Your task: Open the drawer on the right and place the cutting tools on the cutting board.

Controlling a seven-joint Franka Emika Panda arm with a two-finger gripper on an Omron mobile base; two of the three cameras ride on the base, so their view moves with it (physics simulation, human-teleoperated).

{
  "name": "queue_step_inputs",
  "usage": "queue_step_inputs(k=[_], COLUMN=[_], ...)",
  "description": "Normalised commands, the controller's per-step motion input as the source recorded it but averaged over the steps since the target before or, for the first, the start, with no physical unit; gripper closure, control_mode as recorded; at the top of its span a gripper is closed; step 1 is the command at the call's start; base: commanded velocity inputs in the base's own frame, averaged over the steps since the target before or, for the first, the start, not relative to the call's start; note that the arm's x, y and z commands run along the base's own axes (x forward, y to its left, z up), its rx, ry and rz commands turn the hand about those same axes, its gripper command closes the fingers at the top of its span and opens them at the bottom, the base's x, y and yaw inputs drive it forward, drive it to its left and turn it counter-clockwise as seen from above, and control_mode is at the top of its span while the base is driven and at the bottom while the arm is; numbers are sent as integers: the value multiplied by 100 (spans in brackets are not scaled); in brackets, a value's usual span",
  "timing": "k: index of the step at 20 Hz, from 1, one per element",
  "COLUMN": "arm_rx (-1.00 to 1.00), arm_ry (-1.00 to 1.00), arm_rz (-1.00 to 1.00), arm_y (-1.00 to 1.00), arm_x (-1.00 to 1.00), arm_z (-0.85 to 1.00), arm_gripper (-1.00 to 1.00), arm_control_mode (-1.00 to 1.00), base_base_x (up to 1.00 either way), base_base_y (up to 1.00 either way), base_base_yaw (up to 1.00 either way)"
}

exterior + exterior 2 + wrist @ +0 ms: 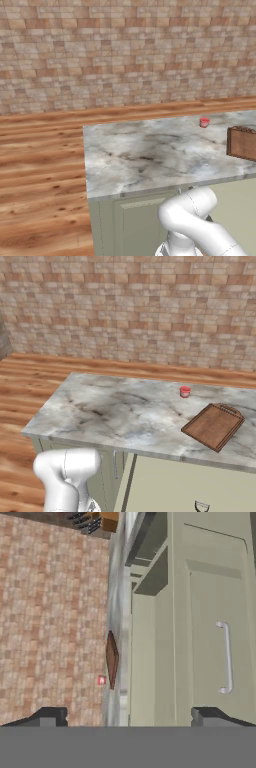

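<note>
Drawer handle (227, 657) lies ahead of my jaws toward the right fingertip (210, 716), its long axis running away from me; jaws stand wide apart, holding nothing.

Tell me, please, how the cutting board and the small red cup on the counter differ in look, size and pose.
The cutting board is a reddish-brown wooden slab; the small red cup is bright red with a pale band. The cutting board is far larger and rectangular; the cup is tiny and round. The cutting board lies flat near the front edge; the cup stands upright farther back toward the wall. Both rest on the marble counter, apart from each other.
</note>
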Motion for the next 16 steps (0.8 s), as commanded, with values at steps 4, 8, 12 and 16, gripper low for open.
queue_step_inputs(k=[4, 8, 12, 16], arm_rx=[-6, -10, -14, -17], arm_ry=[11, 21, 33, 40], arm_rz=[0, -1, -6, -13], arm_y=[36, 46, 56, 82], arm_x=[0, 14, 39, 66], arm_z=[81, 72, 54, 32], arm_gripper=[-100, -100, -100, -100], arm_control_mode=[-100, -100, -100, -100], base_base_x=[0, 0, 0, 0], base_base_y=[0, 0, 0, 0], base_base_yaw=[0, 0, 0, 0])
